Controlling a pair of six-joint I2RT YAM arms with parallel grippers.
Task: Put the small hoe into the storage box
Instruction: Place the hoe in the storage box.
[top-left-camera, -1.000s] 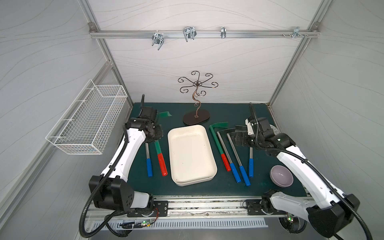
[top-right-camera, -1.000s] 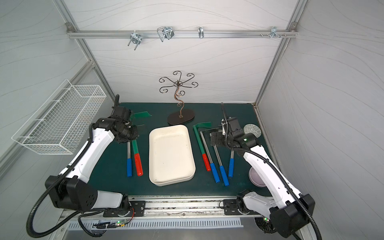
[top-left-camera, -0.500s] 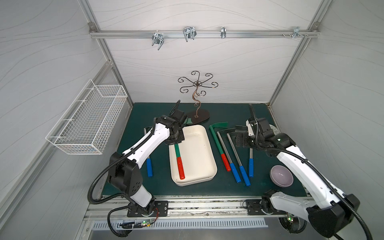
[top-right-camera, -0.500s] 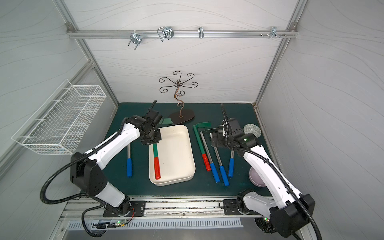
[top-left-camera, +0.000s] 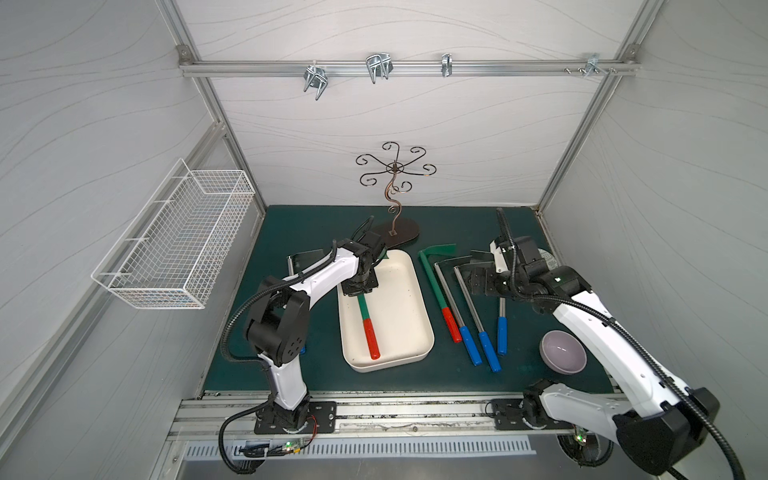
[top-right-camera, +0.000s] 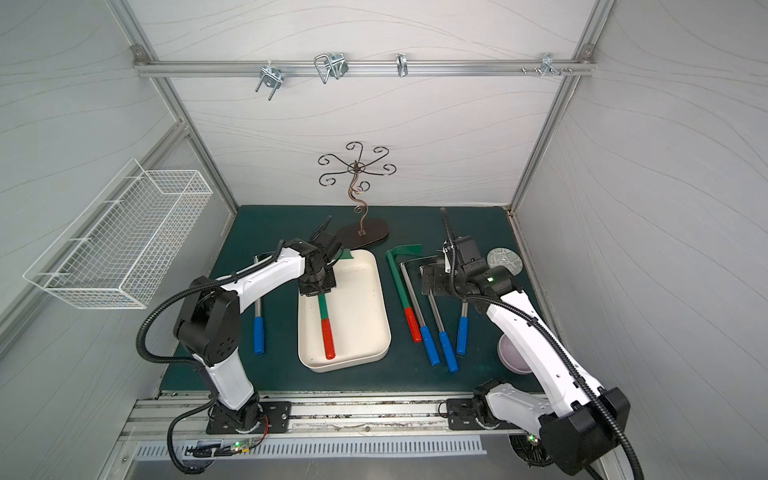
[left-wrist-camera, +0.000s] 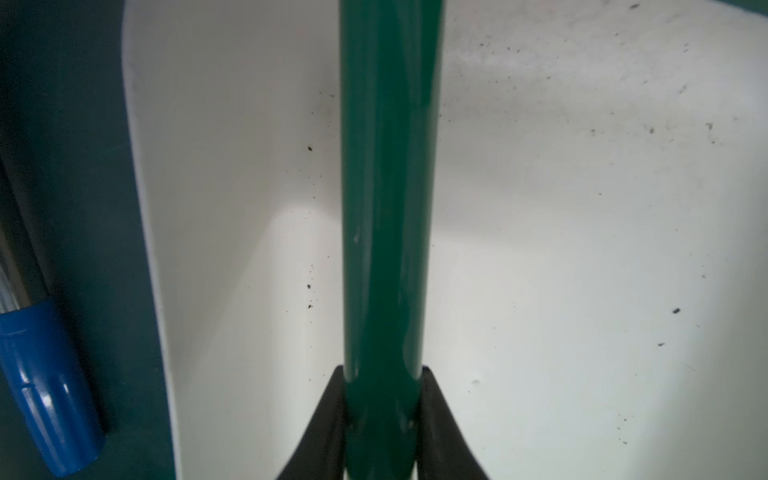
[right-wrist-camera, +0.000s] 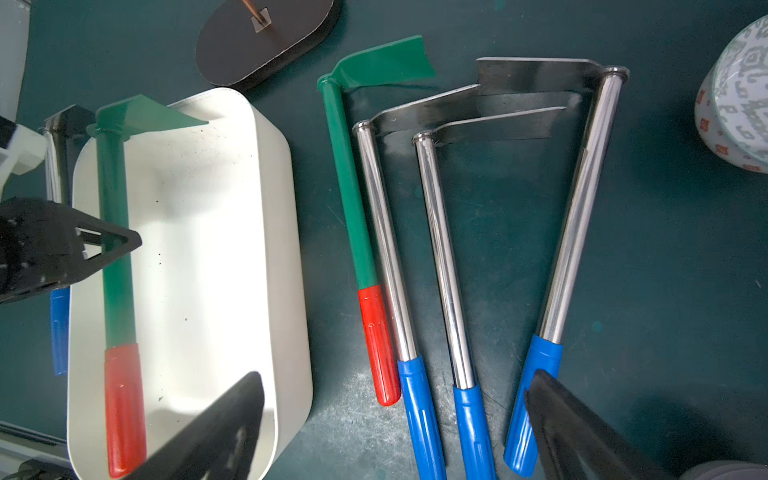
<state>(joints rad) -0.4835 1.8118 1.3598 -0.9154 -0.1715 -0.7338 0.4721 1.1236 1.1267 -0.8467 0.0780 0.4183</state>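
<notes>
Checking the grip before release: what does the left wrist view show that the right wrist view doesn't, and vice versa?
Left wrist only: both fingers of the left gripper pressed on the green hoe's shaft. Right wrist only: that hoe's blade at the tray's rim, its red grip, a second green hoe, three steel ones. Both: the shaft, the tray, a blue-handled hoe beside it.

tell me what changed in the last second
The left gripper, shut on the green hoe throughout, carried it rightward off the mat into the box. The right gripper stayed open above the hoes on the right; those, the bowl and the stand did not move.
</notes>
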